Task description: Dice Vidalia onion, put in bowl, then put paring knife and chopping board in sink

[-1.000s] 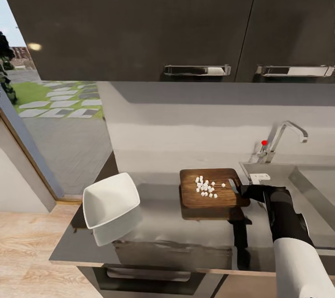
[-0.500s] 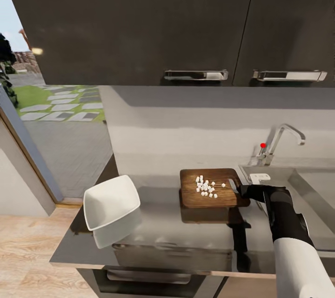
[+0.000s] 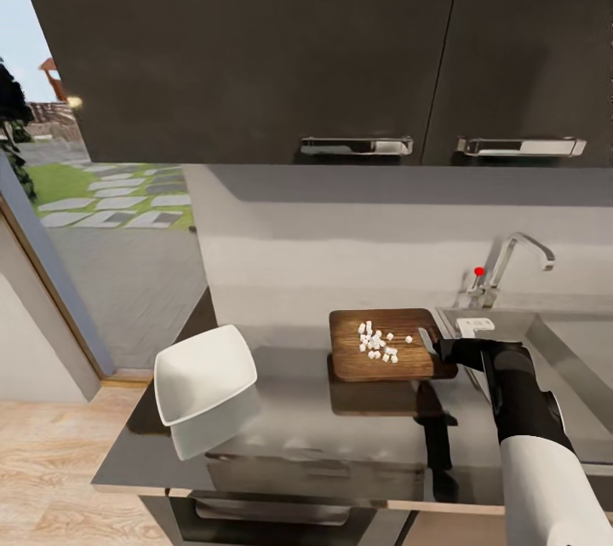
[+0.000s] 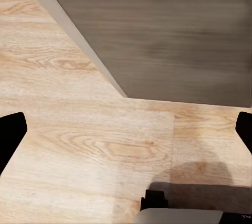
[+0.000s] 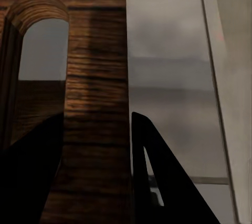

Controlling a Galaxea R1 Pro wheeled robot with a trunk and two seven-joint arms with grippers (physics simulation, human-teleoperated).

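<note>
The brown chopping board is held just above the grey countertop with a small heap of white diced onion on it. My right gripper is at the board's right end, by its handle slot. In the right wrist view the right gripper is shut on the chopping board, with one dark finger at the slot side and the other finger just outside the edge. The white square bowl stands to the left. My left gripper hangs open over wooden floor. The paring knife is out of view.
The steel sink with its chrome tap lies just right of the board. Dark wall cabinets hang above the counter. The countertop's left end is beside the bowl, with a doorway to a garden beyond it.
The head camera has shifted a little, so cabinets and tap sit slightly differently in the picture. Board, dice and right gripper have risen a little; the bowl stands as before.
</note>
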